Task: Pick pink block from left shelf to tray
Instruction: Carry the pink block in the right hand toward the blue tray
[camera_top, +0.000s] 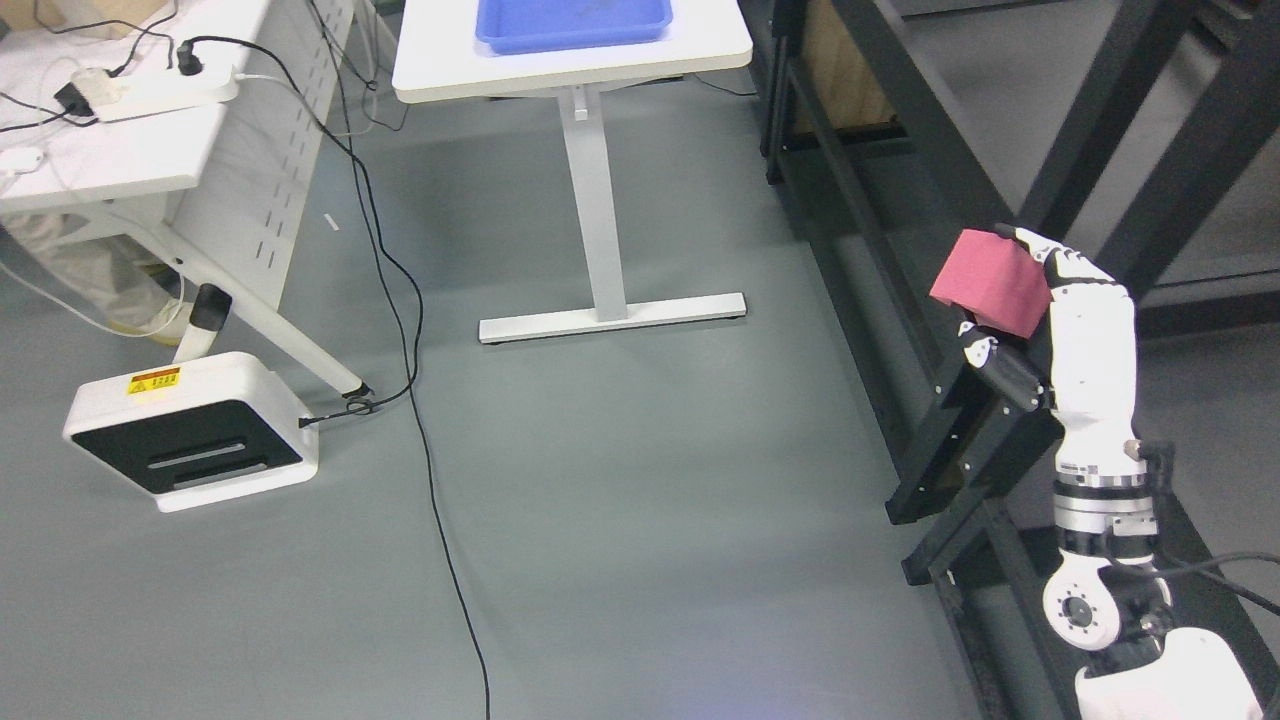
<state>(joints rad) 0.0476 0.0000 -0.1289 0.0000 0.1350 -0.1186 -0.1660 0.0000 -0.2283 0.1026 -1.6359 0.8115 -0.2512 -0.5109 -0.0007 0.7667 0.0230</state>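
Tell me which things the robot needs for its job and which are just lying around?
For the job:
- pink foam-like block, gripped in the robot's white right hand
- blue plastic tray on the white table
- black metal shelf frame

Just lying about:
- white power strip on the white desk
- black cable across the floor
- white and black box on the floor

Blue tray (570, 30) cut by top edge.

light: bright, even, from overhead | glare: my white bench (570, 65) blows out at 12 o'clock, faint bluish sheen on the floor (640, 560) at 6 | shadows: soft, under the bench | focus: mild softness overall, straight lines lean at 3 o'clock
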